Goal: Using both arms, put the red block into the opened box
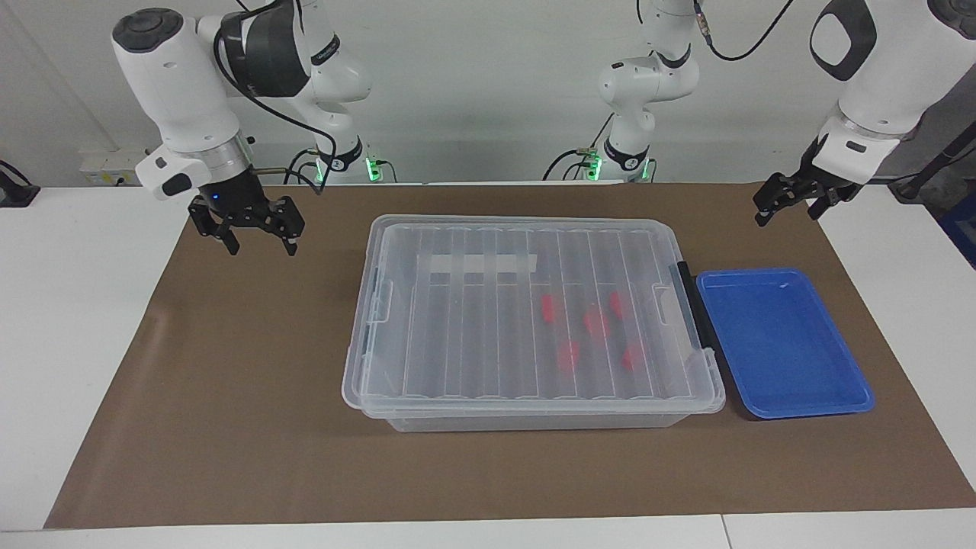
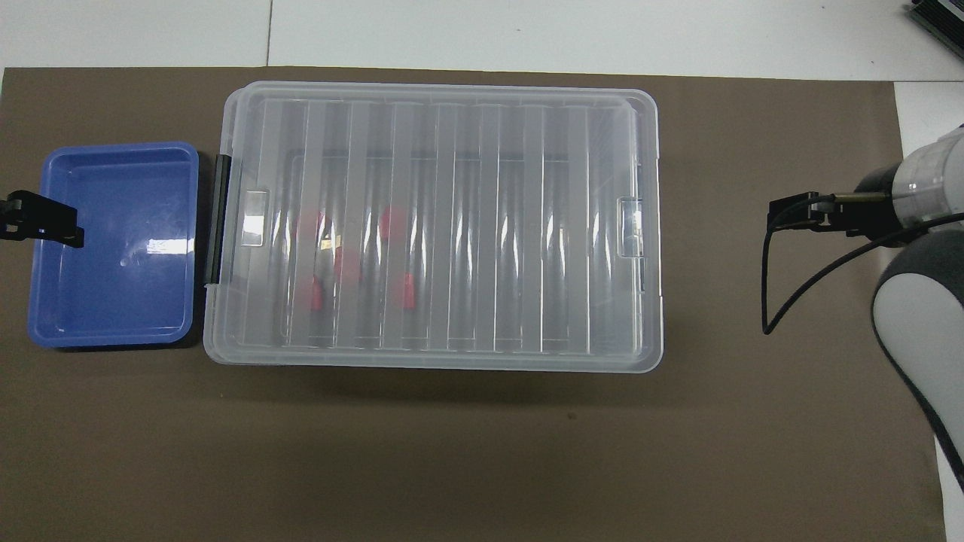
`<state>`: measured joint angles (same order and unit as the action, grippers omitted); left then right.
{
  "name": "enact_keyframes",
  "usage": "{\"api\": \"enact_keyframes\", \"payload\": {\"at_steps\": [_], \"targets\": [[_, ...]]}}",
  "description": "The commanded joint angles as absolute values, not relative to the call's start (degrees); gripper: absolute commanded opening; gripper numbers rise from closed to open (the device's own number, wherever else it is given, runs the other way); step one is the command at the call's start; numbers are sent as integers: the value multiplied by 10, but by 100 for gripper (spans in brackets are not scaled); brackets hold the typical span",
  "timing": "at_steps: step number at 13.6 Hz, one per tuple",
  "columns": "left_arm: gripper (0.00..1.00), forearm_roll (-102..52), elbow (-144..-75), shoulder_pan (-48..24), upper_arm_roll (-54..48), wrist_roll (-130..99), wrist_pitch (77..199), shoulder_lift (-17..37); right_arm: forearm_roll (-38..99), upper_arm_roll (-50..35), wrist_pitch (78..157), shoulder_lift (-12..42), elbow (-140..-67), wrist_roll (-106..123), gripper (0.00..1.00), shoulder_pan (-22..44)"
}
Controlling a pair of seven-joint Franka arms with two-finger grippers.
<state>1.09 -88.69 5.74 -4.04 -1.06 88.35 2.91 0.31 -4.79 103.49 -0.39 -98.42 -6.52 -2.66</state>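
The box (image 1: 526, 320) (image 2: 433, 226) is a large clear bin in the middle of the brown mat, with its ribbed lid lying on it. Several red blocks (image 1: 596, 322) (image 2: 392, 223) show through the lid, inside the box toward the left arm's end. My right gripper (image 1: 261, 245) (image 2: 787, 212) hangs open and empty over the mat, beside the box at the right arm's end. My left gripper (image 1: 788, 210) (image 2: 39, 226) waits open and empty in the air at the left arm's end, by the blue tray.
A blue tray (image 1: 785, 351) (image 2: 113, 286) with nothing in it sits against the box's black latch (image 1: 690, 305). A white reflection lies on the lid. Brown mat (image 1: 229, 396) surrounds the box, with white table at both ends.
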Motion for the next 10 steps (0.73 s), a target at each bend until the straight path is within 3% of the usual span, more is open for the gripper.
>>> {"api": "enact_keyframes", "payload": {"at_steps": [1,4,10], "targets": [[100,-2,-874,61,-42,-4,859,39,-10,-53,989,-4,-950,-82,100,-31],[100,-1,-871,59,-47,-7,867,38,-34,-55,931,0,-912,-85,100,-26],[100,-1,-882,61,-45,-5,868,21,-24,-57,903,-8,-917,-86,100,-29]]}}
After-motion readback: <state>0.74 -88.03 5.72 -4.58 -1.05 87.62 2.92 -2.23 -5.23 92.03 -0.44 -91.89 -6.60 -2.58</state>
